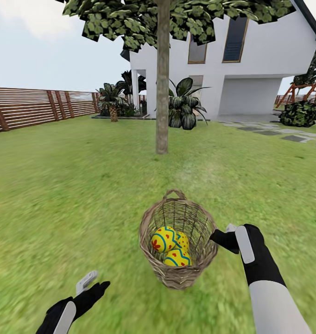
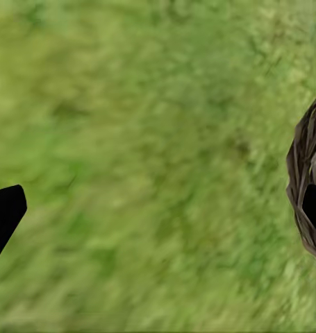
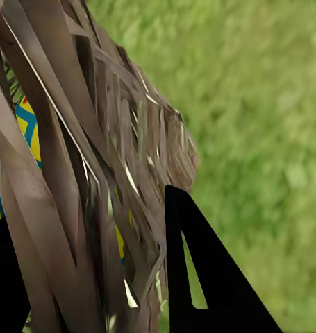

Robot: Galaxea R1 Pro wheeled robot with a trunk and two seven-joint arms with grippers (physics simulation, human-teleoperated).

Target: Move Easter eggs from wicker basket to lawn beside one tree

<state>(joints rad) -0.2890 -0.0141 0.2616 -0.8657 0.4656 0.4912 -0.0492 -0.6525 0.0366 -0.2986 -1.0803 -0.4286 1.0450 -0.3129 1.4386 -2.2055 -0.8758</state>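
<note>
Three Easter eggs [image 1: 171, 246] lie together inside the wicker basket [image 1: 178, 273], which stands on the lawn [image 1: 60, 185] with its rim at the right end effector [image 1: 219, 238]; that end effector straddles the basket wall, one finger [image 3: 206, 277] outside the weave, though whether it is clenched cannot be told. Left end effector [image 1: 94, 286] hangs released over bare grass, apart from the basket. The tree [image 1: 162, 93] rises well beyond the basket, with a house [image 1: 250, 60] and fence [image 1: 33, 106] farther off.
</note>
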